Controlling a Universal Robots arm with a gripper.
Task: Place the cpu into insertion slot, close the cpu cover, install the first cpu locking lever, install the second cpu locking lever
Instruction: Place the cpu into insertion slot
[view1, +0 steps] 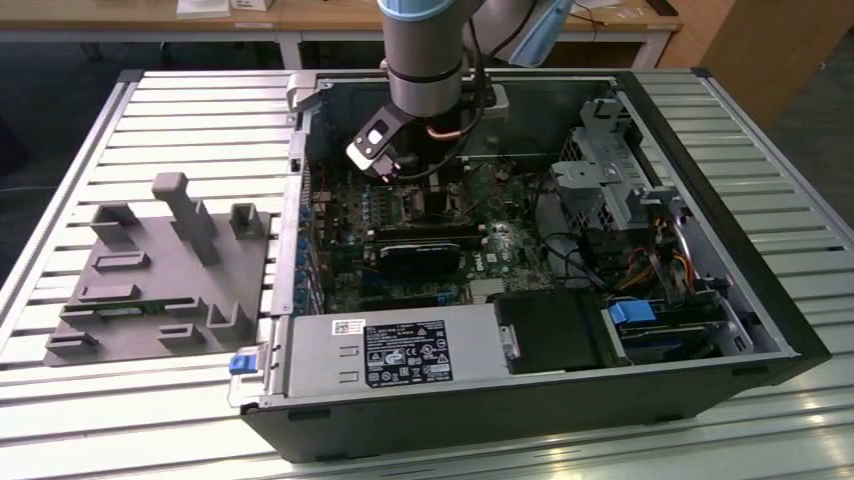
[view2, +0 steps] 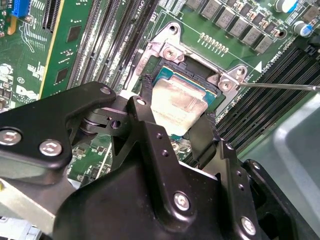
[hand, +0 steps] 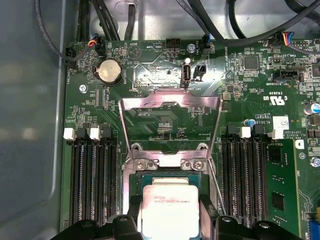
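Observation:
My gripper (view2: 172, 120) is down inside the computer case (view1: 787, 350), shut on the cpu (view2: 177, 102), a square chip with a dull silvery top. One black finger (view2: 141, 107) presses each side of it. The cpu (hand: 167, 210) sits in or just over the insertion slot (hand: 167, 176), level with its silver rim; I cannot tell whether it is seated. The cpu cover (hand: 170, 99), a thin silver frame, stands swung open beyond the slot. A thin wire locking lever (view2: 280, 86) sticks out unlatched beside the slot. In the exterior view the gripper (view1: 420, 185) is over the motherboard.
Long black memory slots (hand: 92, 175) run on both sides of the socket. Cables (view1: 574, 250), a drive cage (view1: 627, 190) and the power supply (view1: 387, 350) crowd the case. A grey part fixture (view1: 147, 280) lies on the slatted table (view1: 200, 110) at the exterior view's left.

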